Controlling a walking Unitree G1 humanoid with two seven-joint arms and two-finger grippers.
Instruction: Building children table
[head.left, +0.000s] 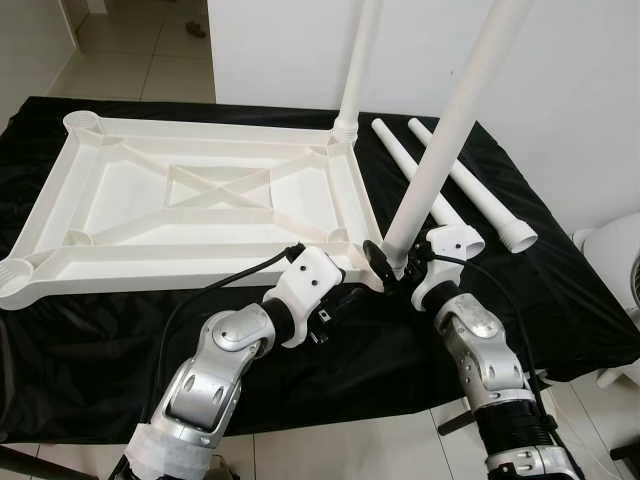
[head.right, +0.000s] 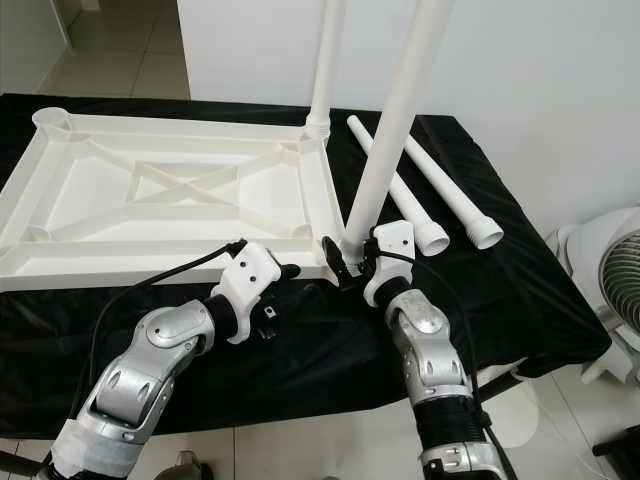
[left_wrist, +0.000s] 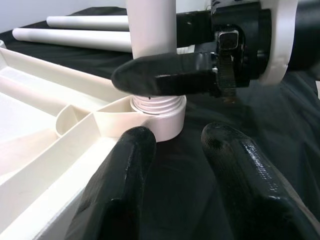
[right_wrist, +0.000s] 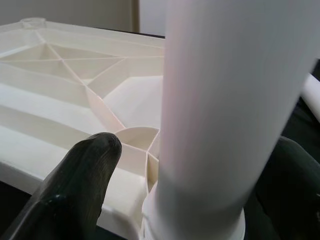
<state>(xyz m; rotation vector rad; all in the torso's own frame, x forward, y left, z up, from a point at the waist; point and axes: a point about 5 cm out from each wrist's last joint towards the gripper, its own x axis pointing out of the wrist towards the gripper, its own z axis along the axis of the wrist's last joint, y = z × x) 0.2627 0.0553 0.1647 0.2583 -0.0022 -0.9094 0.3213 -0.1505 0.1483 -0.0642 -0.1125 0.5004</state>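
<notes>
Two silver arms reach forward over the near edge of a worktop (head.left: 560, 290) draped in black cloth. The right pincer (head.left: 392, 262) is open around the base of a white table leg (head.left: 450, 130), one finger on each side just above its threaded collar, where the leg stands tilted in the near right corner socket of the upturned white tabletop (head.left: 120, 200). The right forearm rises steeply from the near edge, wrist bent toward the leg. The left arm angles in from the near left, elbow low, and the left pincer (left_wrist: 172, 165) hovers just beside the same corner with its fingers spread, holding nothing.

A second leg (head.left: 362, 60) stands upright in the far right corner socket; the tops of both standing legs are cut off by the frame. Two loose legs (head.left: 470, 185) lie side by side on the cloth to the right of the tabletop. A white fan (head.right: 610, 290) sits partly out of frame at the right.
</notes>
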